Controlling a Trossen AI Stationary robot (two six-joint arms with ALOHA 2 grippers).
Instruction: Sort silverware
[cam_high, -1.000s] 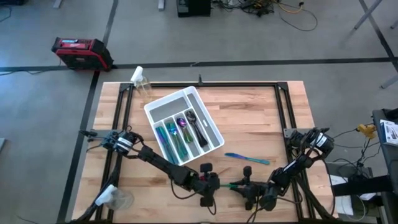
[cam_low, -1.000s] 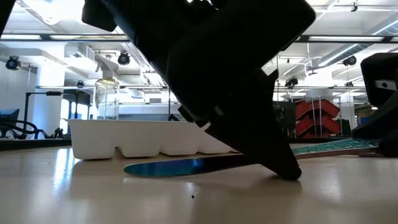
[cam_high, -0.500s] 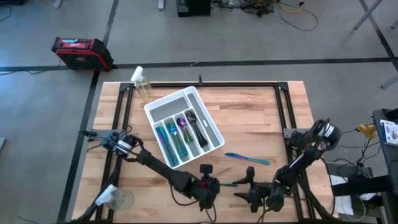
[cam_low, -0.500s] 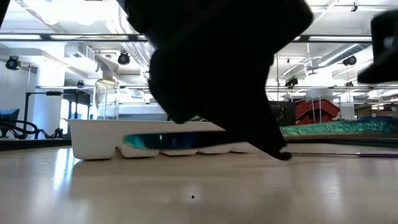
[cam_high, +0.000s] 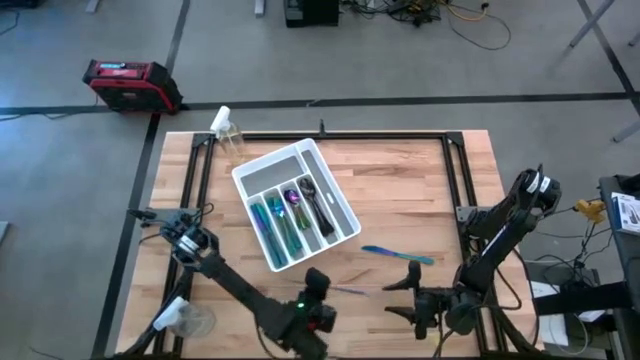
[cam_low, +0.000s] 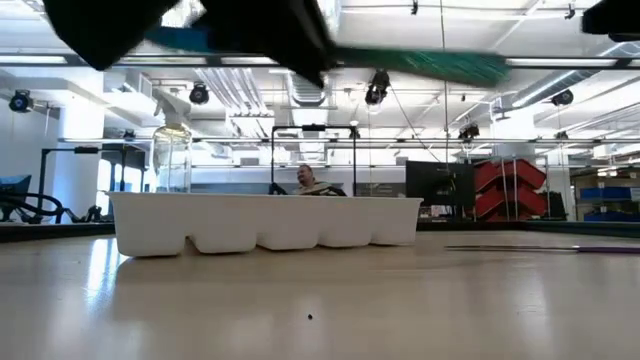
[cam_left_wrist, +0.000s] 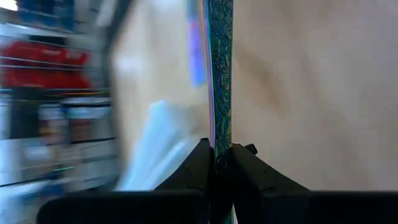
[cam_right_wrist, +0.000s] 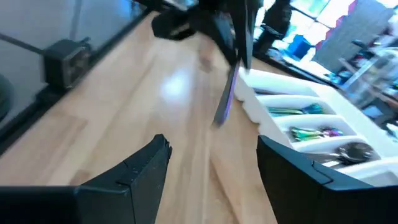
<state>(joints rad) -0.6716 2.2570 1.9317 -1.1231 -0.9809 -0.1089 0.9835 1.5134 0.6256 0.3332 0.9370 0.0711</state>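
My left gripper (cam_high: 325, 292) is near the table's front edge, shut on a slim iridescent teal piece of silverware (cam_high: 348, 290) lifted high above the table (cam_low: 420, 62). My right gripper (cam_high: 398, 298) stands open just right of it, with nothing between its fingers (cam_right_wrist: 214, 168). The white tray (cam_high: 340, 205) sits at the centre-left and holds several pieces of silverware (cam_high: 290, 215). A blue knife (cam_high: 398, 254) lies flat on the wood right of the tray. My left gripper pinches the silverware between its two fingers (cam_left_wrist: 200, 163), on a narrow stretch next to its patterned length (cam_left_wrist: 220, 134). That patterned length (cam_low: 440, 65) sticks out level toward the table's right. The piece is clear of the table.
A clear spray bottle (cam_high: 228, 132) stands at the far left corner. A clear plastic object (cam_high: 185, 318) lies at the near left corner. Black frame rails (cam_high: 455, 170) run along the table's sides. A person (cam_low: 305, 180) shows in the room behind the tray.
My left gripper has lifted the silverware from the table to well above tray height and drawn back toward the near left. My right gripper has pulled away toward the table's right edge, leaving a gap between the two grippers.
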